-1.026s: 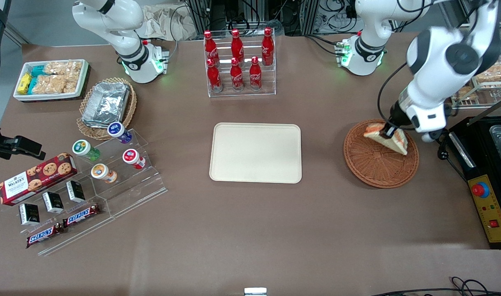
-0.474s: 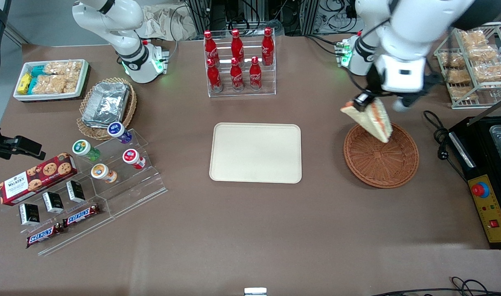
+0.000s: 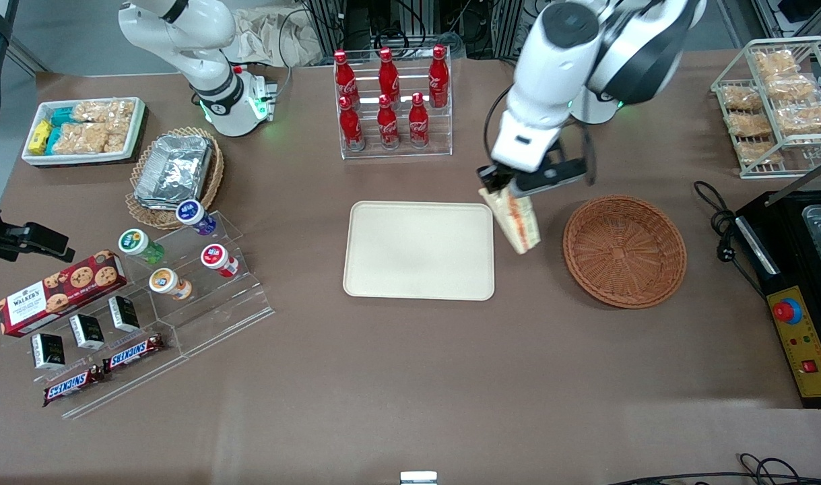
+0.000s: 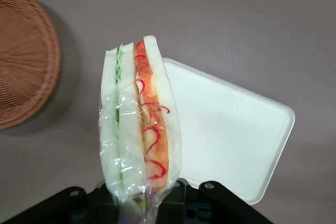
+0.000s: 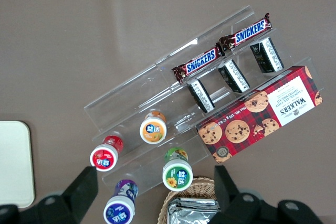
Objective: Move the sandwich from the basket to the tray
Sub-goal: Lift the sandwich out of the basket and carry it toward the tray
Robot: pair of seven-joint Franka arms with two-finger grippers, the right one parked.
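Observation:
The sandwich point(image 3: 518, 219), a plastic-wrapped wedge of white bread with green and orange-red filling point(image 4: 139, 124), hangs in the air between the tray and the basket. My left gripper point(image 3: 508, 190) is shut on its upper end, above the tray's edge nearest the basket. The cream tray point(image 3: 418, 250) lies flat in the middle of the table and shows in the left wrist view point(image 4: 231, 129) beneath the sandwich. The reddish-brown wicker basket point(image 3: 624, 250) sits toward the working arm's end with nothing in it; its rim shows in the wrist view point(image 4: 23, 59).
A rack of red cola bottles point(image 3: 391, 101) stands farther from the front camera than the tray. Toward the parked arm's end are a tan basket of foil containers point(image 3: 174, 172), a white snack bin point(image 3: 83, 129) and an acrylic stand with cups and bars point(image 3: 174, 269). A wire snack rack point(image 3: 780, 101) and black appliance point(image 3: 801, 269) flank the basket.
The gripper has lifted the sandwich out of the basket and carried it sideways toward the tray. The basket now holds nothing.

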